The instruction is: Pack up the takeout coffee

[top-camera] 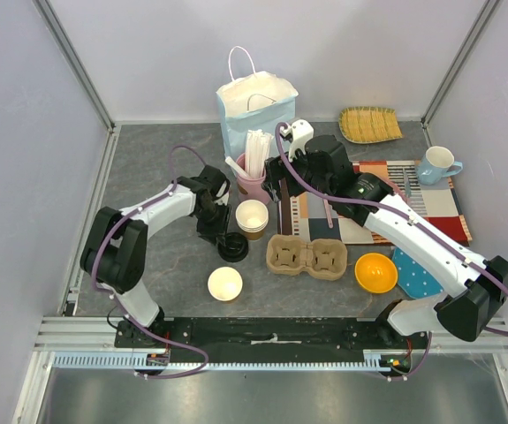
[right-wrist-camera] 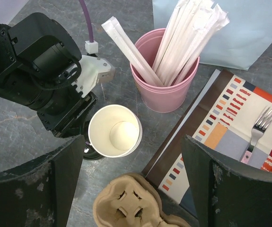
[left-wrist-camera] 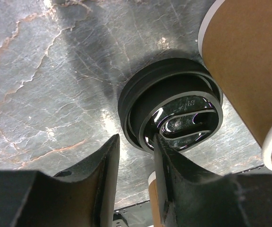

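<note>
My left pincer (left-wrist-camera: 136, 146) hangs over the loose lid (left-wrist-camera: 171, 106) on the surface, jaws partly apart astride its rim, bite not yet certain, with the lidless cup (right-wrist-camera: 114, 130) just right of it, under my wide-apart right pincer (right-wrist-camera: 132, 139).

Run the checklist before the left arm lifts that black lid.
1. Left gripper straddles the black lid at its rim: ok.
2. Firm pinch on the rim: cannot tell.
3. Only one lid will come up (several look nested): cannot tell.
4. Paper cup beside it upright and uncovered: ok.
5. Right gripper open and empty: ok.
6. Cup carrier slots free: ok.
</note>
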